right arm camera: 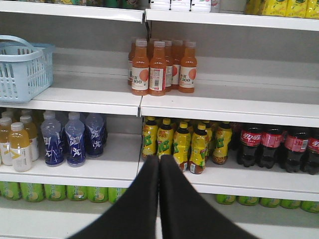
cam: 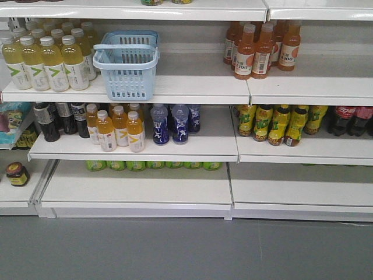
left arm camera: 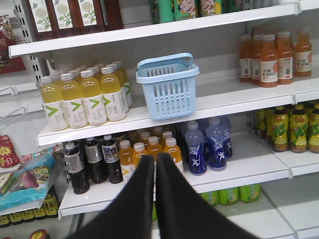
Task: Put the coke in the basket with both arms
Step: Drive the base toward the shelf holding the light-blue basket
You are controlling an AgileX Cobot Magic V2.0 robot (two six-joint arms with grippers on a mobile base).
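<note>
Here, basket (cam: pixel 126 69) upright on shelf (cam: pixel 192 87), beside yellow bottles (cam: pixel 50 65).

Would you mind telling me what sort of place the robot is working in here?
Most likely a supermarket drinks aisle, or a mock-up of one: white tiered shelving holds rows of identical yellow drink bottles and orange drink bottles, and a light blue shopping basket sits on one shelf.

basket (cam: pixel 129 83) on shelf (cam: pixel 198 88), right of bottles (cam: pixel 51 61)
</note>
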